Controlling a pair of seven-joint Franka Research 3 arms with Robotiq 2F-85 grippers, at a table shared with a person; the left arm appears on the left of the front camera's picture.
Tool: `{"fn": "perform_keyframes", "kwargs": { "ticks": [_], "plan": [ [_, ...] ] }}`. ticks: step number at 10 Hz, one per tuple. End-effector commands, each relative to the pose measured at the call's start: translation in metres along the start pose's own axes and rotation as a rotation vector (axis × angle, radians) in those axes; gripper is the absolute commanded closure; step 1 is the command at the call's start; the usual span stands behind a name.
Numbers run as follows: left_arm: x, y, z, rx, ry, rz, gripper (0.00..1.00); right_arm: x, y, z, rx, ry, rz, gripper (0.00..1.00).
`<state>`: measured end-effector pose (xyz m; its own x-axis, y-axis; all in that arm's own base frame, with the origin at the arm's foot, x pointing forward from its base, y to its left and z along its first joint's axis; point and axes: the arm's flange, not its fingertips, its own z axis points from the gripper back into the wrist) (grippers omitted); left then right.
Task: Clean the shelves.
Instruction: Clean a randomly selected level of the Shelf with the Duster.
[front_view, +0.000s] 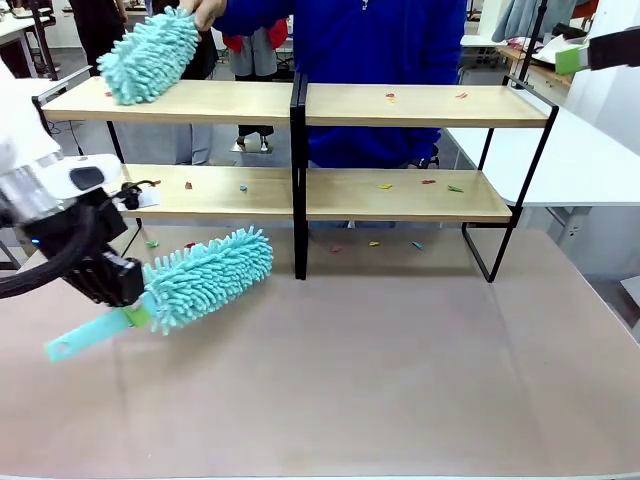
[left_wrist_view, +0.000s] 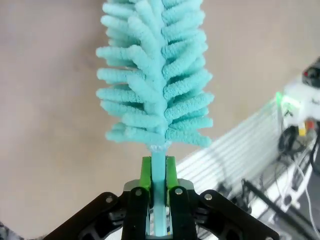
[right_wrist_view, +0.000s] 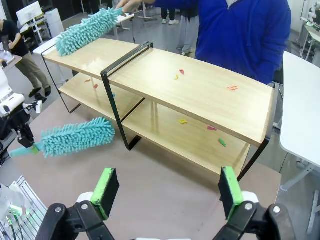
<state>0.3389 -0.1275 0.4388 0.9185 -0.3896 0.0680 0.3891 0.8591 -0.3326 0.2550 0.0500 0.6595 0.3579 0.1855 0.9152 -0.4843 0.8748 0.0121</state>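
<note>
I have the left gripper (front_view: 133, 312) closed on the flat handle of a teal duster (front_view: 205, 275), pinched just below the fluffy head. In the left wrist view the green pads (left_wrist_view: 145, 172) press on both sides of the stem. Gripping that close to the head should give me firm control of the sweep, and it leaves the handle's tail sticking out toward the near left corner of the table (front_view: 400, 380).

The shelves (front_view: 230, 100) stand along the table's far edge and span most of its width. Their black centre post (front_view: 299, 170) splits them into left and right halves. My duster's head is angled up toward the lower left board, with its tip near the foot of the post. It seems to hang just over the table, not on any board yet.

The person across from me holds a second duster (front_view: 150, 55) on the far left end of the top board, so I judge that board is theirs. Small coloured scraps (front_view: 428, 182) lie on both tiers, mostly right of the post, and a few lie on the table beneath.

The right gripper (right_wrist_view: 167, 192) hangs high above the table's right side with its jaws spread wide and nothing in them. From there it stays clear of both dusters and looks down on the right-hand boards.
</note>
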Motion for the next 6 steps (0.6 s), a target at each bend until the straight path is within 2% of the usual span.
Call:
{"fn": "perform_keyframes", "kwargs": {
  "ticks": [1,2,3,4,6],
  "plan": [
    [0.014,-0.011,-0.021,0.042,0.011,0.049,0.88,0.0,0.0,-0.001,0.0,0.0,-0.002,0.0],
    [0.026,-0.014,-0.023,0.014,-0.041,0.087,0.88,0.0,0.0,-0.001,0.0,0.0,-0.002,0.0],
    [0.033,-0.014,-0.022,-0.051,-0.043,0.078,0.88,0.0,0.0,-0.001,0.0,0.0,-0.002,0.0],
    [0.015,-0.012,-0.02,0.032,-0.013,0.053,0.88,0.0,0.0,-0.001,0.0,0.0,-0.002,0.0],
    [0.015,-0.012,-0.02,0.032,-0.013,0.053,0.88,0.0,0.0,-0.001,0.0,0.0,-0.002,0.0]
  ]
}}
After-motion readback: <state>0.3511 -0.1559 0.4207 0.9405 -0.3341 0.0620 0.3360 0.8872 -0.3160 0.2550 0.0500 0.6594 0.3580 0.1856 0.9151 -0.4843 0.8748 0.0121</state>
